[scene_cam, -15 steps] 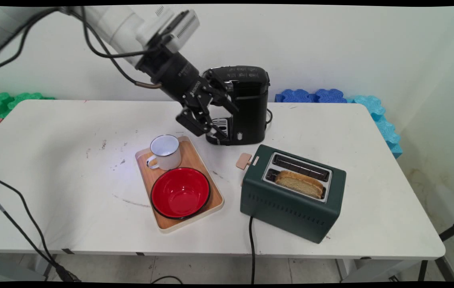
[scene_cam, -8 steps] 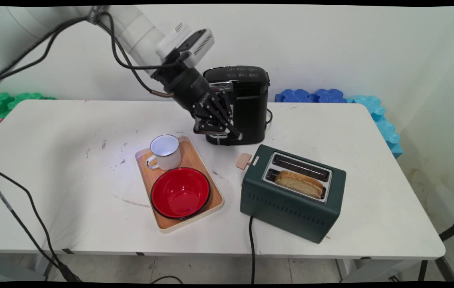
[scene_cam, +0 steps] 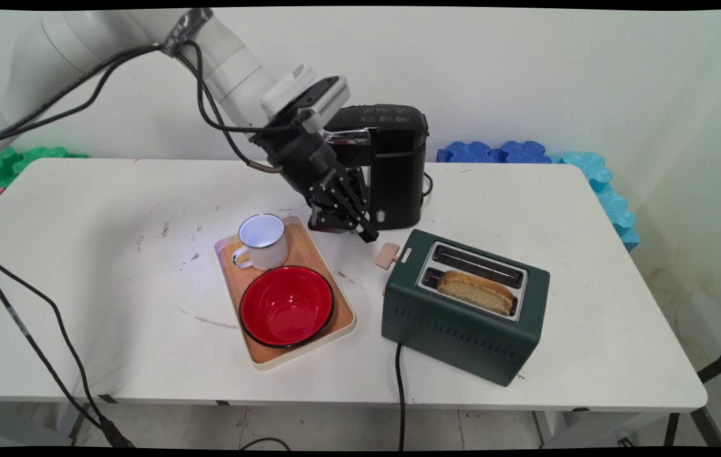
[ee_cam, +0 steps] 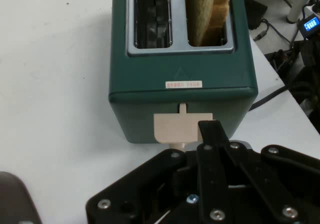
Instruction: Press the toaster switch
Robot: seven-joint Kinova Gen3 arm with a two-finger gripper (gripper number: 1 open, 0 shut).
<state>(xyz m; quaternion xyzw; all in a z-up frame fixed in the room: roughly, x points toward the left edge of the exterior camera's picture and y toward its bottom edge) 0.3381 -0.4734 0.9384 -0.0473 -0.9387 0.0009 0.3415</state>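
The black two-finger gripper (scene_cam: 360, 230) hangs tilted above the white table (scene_cam: 113, 266), its tip just short of the beige lever (scene_cam: 388, 255) that sticks out from the end of the dark green toaster (scene_cam: 462, 333). In the hand view the fingers lie pressed together, closed on nothing, with their tip right beside the lever (ee_cam: 182, 126) and overlapping its corner; whether they touch it cannot be told. A slice of toast (scene_cam: 476, 292) stands in the toaster's nearer slot, and the slot behind it holds none. Behind the gripper a black coffee machine (scene_cam: 392, 165) stands toward the table's far edge. Left of the toaster lies a wooden tray (scene_cam: 329, 279) carrying a white enamel mug (scene_cam: 262, 241) at its far end and a red bowl (scene_cam: 286, 306) at its near end.
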